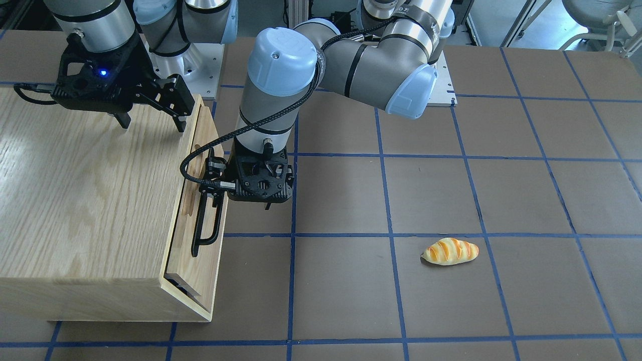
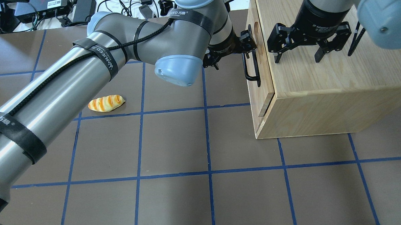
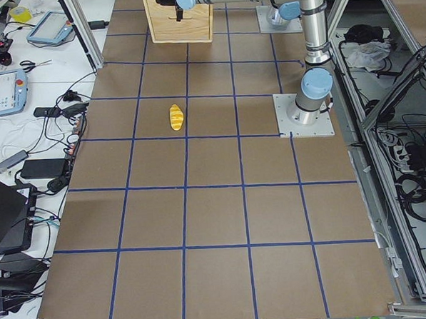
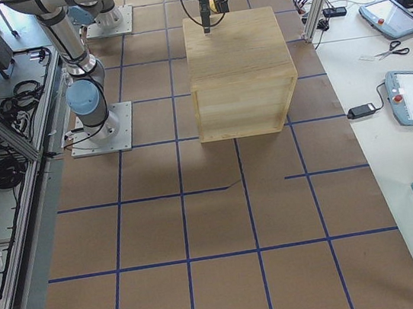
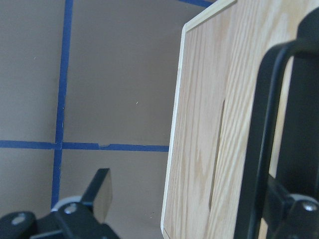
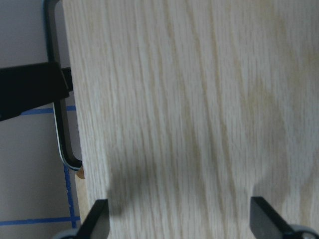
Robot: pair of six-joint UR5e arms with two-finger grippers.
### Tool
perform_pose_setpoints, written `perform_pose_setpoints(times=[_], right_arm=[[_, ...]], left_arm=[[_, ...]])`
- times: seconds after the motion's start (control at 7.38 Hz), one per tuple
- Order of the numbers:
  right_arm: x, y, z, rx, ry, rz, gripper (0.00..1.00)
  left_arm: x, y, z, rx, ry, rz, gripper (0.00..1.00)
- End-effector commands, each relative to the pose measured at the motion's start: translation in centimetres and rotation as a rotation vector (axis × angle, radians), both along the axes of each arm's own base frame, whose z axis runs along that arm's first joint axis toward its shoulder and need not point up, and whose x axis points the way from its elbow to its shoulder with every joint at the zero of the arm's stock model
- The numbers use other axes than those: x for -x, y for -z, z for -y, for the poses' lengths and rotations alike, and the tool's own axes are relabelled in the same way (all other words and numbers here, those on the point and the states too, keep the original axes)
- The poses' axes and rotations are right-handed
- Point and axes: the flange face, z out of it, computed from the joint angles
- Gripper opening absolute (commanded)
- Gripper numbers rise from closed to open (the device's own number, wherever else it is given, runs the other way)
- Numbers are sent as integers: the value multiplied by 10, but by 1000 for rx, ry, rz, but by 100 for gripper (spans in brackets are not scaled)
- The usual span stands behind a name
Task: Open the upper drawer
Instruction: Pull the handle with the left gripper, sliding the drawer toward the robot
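1. Brown matting crossed by blue tape lines covers the table (image 1: 501, 200), and a light-wood cabinet (image 1: 85, 200) stands on it.
2. The upper drawer (image 1: 209, 133) forms the cabinet's front face, with its black bar handle (image 1: 206, 228) running along that face and a slot (image 1: 197, 150) in its top edge. Whether the drawer is pulled out at all cannot be told.
3. The left gripper (image 2: 233, 50) points down just in front of the cabinet. Its fingers are spread with the handle between them, one finger (image 5: 99, 189) on the side away from the cabinet.
4. The right gripper (image 2: 298, 55) hangs over the cabinet's top near the drawer edge, with its fingers spread wide and nothing between them.
5. A toy bread roll (image 1: 450, 250) lies on the matting, well apart from the cabinet, on the side the drawer faces.
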Motion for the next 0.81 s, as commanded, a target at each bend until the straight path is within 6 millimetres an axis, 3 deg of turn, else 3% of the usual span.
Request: perform_pose_setpoints(times=[0.0, 0.68], right_arm=[[0, 0, 0, 0, 0, 1, 100], [0, 0, 0, 0, 0, 0, 100]], left_arm=[[-1, -4, 2, 6, -1, -2, 100], [-7, -3, 5, 26, 20, 48, 100]])
